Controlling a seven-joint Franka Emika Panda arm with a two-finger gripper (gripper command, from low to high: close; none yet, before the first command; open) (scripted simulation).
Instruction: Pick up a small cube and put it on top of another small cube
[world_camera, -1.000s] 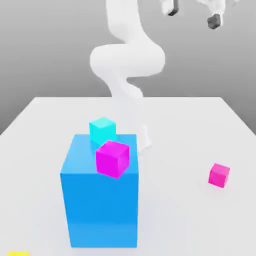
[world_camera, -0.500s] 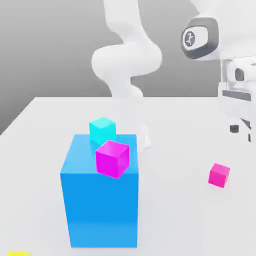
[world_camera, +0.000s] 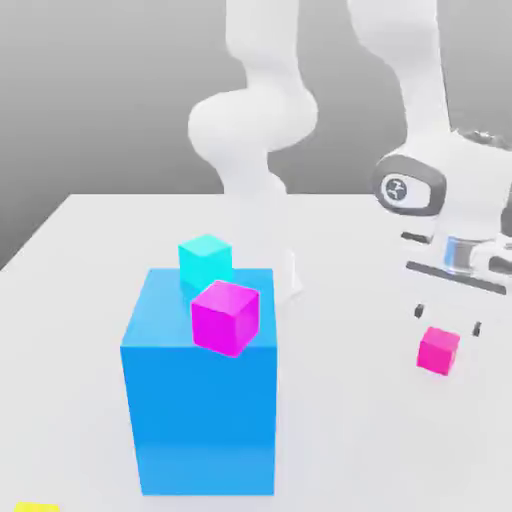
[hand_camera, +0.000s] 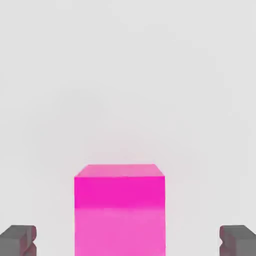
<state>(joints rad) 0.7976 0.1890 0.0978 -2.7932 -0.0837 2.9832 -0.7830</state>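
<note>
Lowered since the earlier frames, gripper (world_camera: 448, 319) now hangs just above small cube (world_camera: 438, 350), jaws spread wide to either side, holding nothing. Nearest: big blue block (world_camera: 200, 400) bearing purplish-magenta cube (world_camera: 226, 316); hot-pink small cube alone on table (world_camera: 340, 430), exterior view's right. Behind block: cyan cube (world_camera: 205, 260), then arm base.

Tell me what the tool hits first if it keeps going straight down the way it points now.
Most likely the table: the open tool points down with the small pink cube between its fingertips, so they would straddle the cube.
</note>
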